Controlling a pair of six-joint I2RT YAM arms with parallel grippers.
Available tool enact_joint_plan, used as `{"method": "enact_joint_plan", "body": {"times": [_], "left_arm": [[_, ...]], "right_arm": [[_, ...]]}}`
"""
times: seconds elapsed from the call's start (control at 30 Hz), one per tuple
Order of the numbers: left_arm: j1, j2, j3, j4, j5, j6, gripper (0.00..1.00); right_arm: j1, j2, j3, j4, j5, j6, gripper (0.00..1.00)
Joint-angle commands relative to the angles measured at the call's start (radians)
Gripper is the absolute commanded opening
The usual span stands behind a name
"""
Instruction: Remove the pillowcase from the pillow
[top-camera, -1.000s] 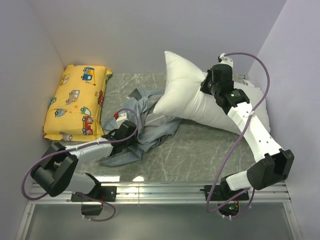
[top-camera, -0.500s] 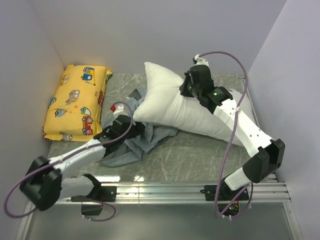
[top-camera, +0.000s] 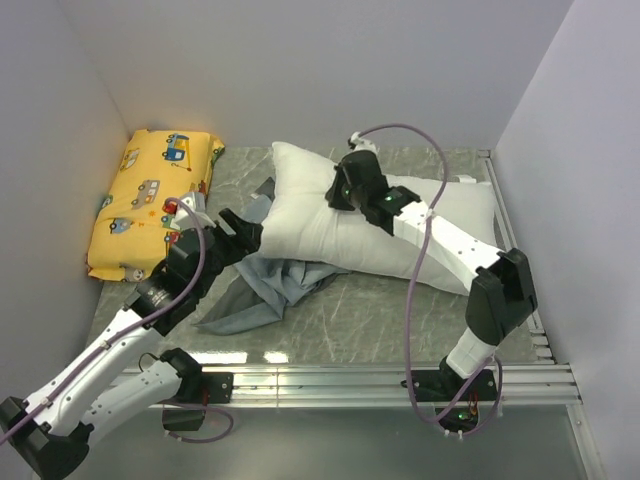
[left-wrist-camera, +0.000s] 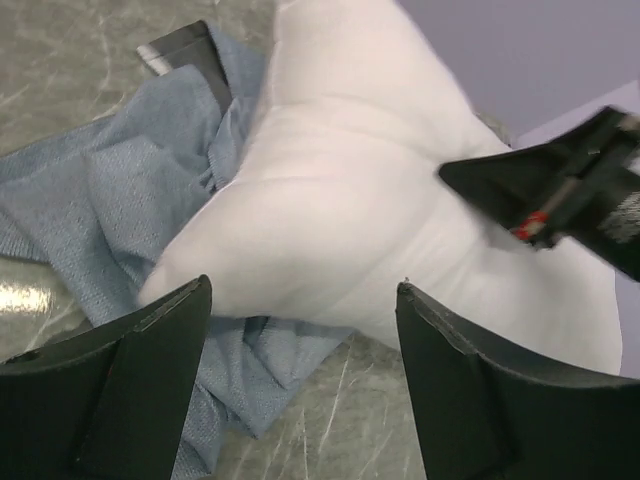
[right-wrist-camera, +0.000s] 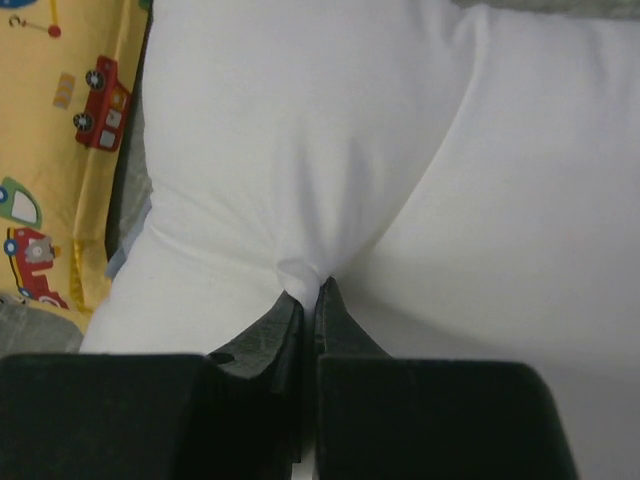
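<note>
Right gripper (right-wrist-camera: 310, 292) is pinched shut on a fold of the white pillow (top-camera: 440, 225), a nip only the right wrist view shows; the pillow lies bare across the table (top-camera: 380, 310), long axis running from far left to near right, its left end resting on the crumpled pillowcase (top-camera: 265, 290); left gripper (top-camera: 238, 226) hangs wide open, holding nothing, aimed at that end; a yellow cushion (top-camera: 150, 205) sits far left by the wall.

The pillow (top-camera: 295, 205) hides part of the pillowcase (top-camera: 270, 290). From the left wrist camera, the right arm (left-wrist-camera: 570, 190) looks blurry. From the right wrist camera, the yellow cushion (right-wrist-camera: 60, 150) is cut off at the edge.
</note>
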Motion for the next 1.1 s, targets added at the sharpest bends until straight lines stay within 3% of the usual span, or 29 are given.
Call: {"method": "enact_joint_plan", "body": {"times": [0.0, 0.07, 0.1, 0.2, 0.27, 0.53, 0.77, 1.07], "left_arm": [[0.002, 0.032, 0.097, -0.053, 0.057, 0.096, 0.79], [0.003, 0.036, 0.105, -0.058, 0.087, 0.139, 0.80], [0.002, 0.036, 0.102, -0.061, 0.093, 0.151, 0.81], [0.002, 0.017, 0.104, -0.073, 0.098, 0.184, 0.83], [0.003, -0.008, 0.108, -0.072, 0.119, 0.201, 0.84], [0.003, -0.049, 0.144, -0.156, 0.097, 0.254, 0.85], [0.002, -0.100, 0.082, -0.118, 0.115, 0.250, 0.86], [0.002, -0.132, 0.030, -0.092, 0.132, 0.242, 0.86]], "right_arm": [[0.027, 0.002, -0.053, 0.165, -0.069, 0.019, 0.00], [0.029, -0.022, -0.100, 0.182, -0.080, 0.008, 0.17], [0.027, -0.057, -0.113, 0.191, -0.076, -0.008, 0.41], [0.027, -0.134, -0.119, 0.150, -0.058, -0.033, 0.70], [0.026, -0.209, -0.134, 0.128, -0.041, -0.045, 0.78], [0.024, -0.588, -0.391, 0.090, -0.025, -0.042, 0.80], [0.021, -0.992, -0.593, -0.020, 0.102, -0.055, 0.86], [0.020, -1.159, -0.668, -0.142, 0.159, -0.088, 0.91]]}}
